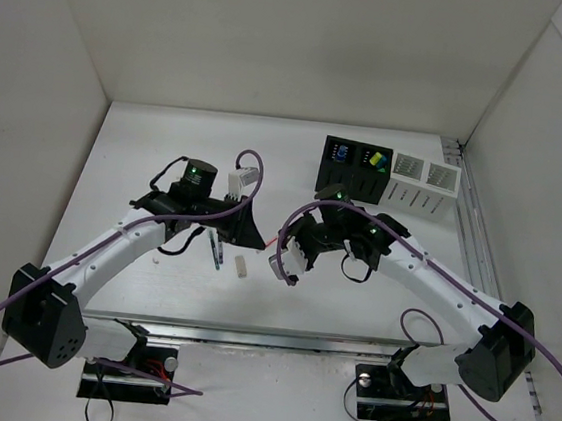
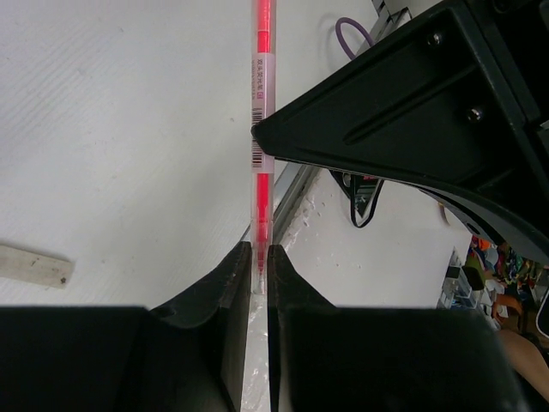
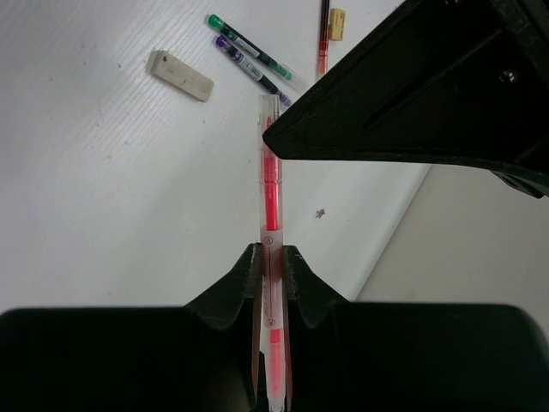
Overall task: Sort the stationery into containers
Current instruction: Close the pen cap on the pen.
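Note:
A thin red pen (image 1: 271, 240) is held level between both grippers above the table's middle. My left gripper (image 2: 259, 257) is shut on one thin end of the pen (image 2: 262, 129). My right gripper (image 3: 271, 257) is shut on the clear barrel of the same pen (image 3: 270, 184). Each wrist view shows the other gripper's dark body at the pen's far end. The black two-compartment box (image 1: 354, 183) stands at the back right and holds a blue item (image 1: 340, 153) and yellow and green highlighters (image 1: 375, 160). White perforated boxes (image 1: 421, 190) stand to its right.
A pale eraser (image 1: 241, 266) lies on the table under the grippers; it also shows in the right wrist view (image 3: 180, 75) and the left wrist view (image 2: 34, 264). A green pen (image 3: 249, 45) and a purple pen (image 3: 249, 64) lie beyond it, beside a dark red pen (image 3: 323, 34) and a tan block (image 3: 337, 24).

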